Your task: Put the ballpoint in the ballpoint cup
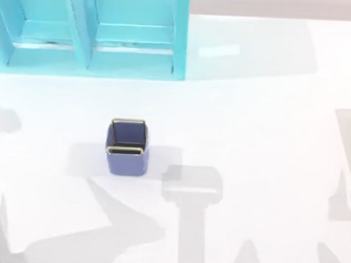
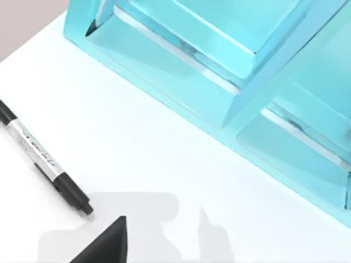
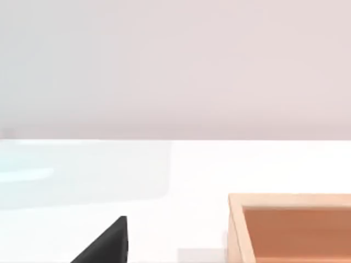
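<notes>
Pen: thin black ballpoint with silver band (image 2: 44, 159) lies flat on white table (image 1: 251, 123) near cyan shelf unit (image 1: 89, 31). Square blue-violet gold-rimmed ballpoint cup (image 1: 127, 147) stands upright amid bare tabletop. Wooden tray (image 3: 290, 227) lies right. Gripper openings: cannot tell.

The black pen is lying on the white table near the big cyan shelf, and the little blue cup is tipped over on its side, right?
Not quite: the blue cup stands upright, opening upward, as the top view shows. The pen does lie on the white table near the cyan shelf.
</notes>
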{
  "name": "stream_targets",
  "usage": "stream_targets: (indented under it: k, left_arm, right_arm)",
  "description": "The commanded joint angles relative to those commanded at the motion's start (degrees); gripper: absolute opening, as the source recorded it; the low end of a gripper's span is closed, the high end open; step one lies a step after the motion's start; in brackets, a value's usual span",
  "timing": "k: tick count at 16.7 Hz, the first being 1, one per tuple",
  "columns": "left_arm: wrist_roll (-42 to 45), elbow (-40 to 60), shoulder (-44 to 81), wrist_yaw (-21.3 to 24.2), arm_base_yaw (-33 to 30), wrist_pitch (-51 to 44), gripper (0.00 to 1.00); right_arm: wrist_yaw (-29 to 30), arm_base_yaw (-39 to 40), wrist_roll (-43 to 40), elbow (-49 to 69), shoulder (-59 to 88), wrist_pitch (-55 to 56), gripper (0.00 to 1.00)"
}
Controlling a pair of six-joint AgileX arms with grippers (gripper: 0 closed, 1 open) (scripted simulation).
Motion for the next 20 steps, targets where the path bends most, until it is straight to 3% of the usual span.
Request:
stream_targets:
  k: [6, 11, 15, 20]
  left_arm:
    - [-9.1, 22.3, 30.8, 9.0, 10.6, -6.8, 1.0]
    - [-13.5, 32.8, 51.9, 15.2, 15.7, -13.6, 1.0]
    - [-14.7, 35.4, 58.8, 17.9, 17.2, -16.9, 1.0]
    - [-14.7, 35.3, 59.0, 17.8, 17.0, -16.9, 1.0]
  right_arm:
    - [0.0, 0.0, 0.0, 0.0, 0.0, 0.0, 1.0]
    - [0.0, 0.0, 0.0, 0.0, 0.0, 0.0, 1.0]
    - [0.0, 0.0, 0.0, 0.0, 0.0, 0.0, 1.0]
    - [0.0, 0.0, 0.0, 0.0, 0.0, 0.0, 1.0]
